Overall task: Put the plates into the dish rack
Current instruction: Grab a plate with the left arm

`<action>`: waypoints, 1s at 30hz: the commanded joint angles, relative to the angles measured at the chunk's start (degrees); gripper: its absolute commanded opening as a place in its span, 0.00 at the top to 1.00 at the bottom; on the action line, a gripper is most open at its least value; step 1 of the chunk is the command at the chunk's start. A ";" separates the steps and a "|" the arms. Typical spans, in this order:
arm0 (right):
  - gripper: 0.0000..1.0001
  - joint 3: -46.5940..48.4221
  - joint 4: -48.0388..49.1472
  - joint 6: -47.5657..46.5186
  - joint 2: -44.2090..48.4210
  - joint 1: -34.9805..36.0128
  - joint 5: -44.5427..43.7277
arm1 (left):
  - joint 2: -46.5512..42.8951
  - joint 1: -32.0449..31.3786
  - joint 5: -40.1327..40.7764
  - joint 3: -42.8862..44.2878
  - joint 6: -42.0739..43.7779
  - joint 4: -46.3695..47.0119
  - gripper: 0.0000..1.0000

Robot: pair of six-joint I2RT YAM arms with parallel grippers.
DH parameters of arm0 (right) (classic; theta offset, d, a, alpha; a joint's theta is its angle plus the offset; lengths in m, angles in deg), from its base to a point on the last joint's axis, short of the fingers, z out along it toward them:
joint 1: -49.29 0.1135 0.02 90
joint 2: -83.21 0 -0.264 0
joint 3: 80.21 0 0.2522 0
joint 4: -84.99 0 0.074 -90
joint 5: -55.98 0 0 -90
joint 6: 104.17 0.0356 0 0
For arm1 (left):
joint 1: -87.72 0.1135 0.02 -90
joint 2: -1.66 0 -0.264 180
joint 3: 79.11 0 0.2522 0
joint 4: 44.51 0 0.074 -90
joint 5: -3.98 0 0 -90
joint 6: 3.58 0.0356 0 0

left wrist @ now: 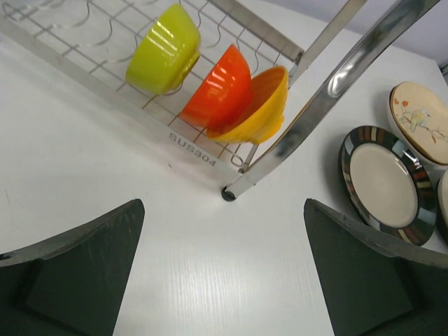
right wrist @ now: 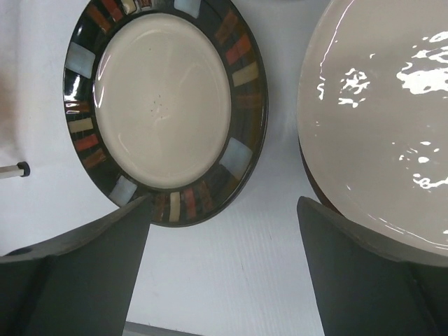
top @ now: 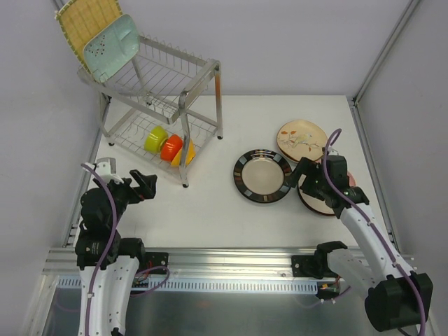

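At the far left of the desk (top: 231,217), the dish rack (top: 199,78) carries a square yellow plate (top: 84,21) and a pale teal plate (top: 112,45), both tilted on its upper tier. Three small bowls (top: 171,148) sit below. Near its front leg the left arm (top: 98,210) hovers, jaws wide open and empty. Further right, flat on the desk, lie a dark-rimmed plate (top: 262,176), a floral plate (top: 301,140) behind it, and a glossy white plate (right wrist: 378,126). The right arm (top: 360,217), by far the nearer one, holds its jaws open over the bare strip between the dark-rimmed plate on their left and the white one on their right. I judge that either rim needs a small sideways shift.
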 commanded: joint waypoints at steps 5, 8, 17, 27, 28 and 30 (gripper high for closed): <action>0.22 -1.68 9.63 1.88 -5.92 -0.30 -0.81 | -2.22 -1.56 -0.74 -4.02 -2.37 0.97 0.01; 0.34 -0.72 10.95 0.39 -9.78 -0.30 -2.40 | -1.87 -1.65 -0.39 -4.19 -2.28 0.79 0.01; 0.47 5.69 15.43 -7.78 -20.33 -0.30 -10.30 | -3.45 -1.03 0.31 -4.90 -2.46 0.62 0.01; 0.50 15.53 15.36 -15.87 -32.90 -0.30 -2.06 | -0.46 -1.03 -0.39 -4.37 -1.93 0.44 0.01; 0.50 16.15 15.18 -15.96 -34.47 -0.21 -1.53 | -0.46 -1.21 -0.22 -4.37 -1.93 0.44 0.01; 0.50 17.73 14.30 -17.44 -36.24 -0.04 -0.91 | -0.46 -1.21 0.13 -4.28 -1.84 0.44 0.01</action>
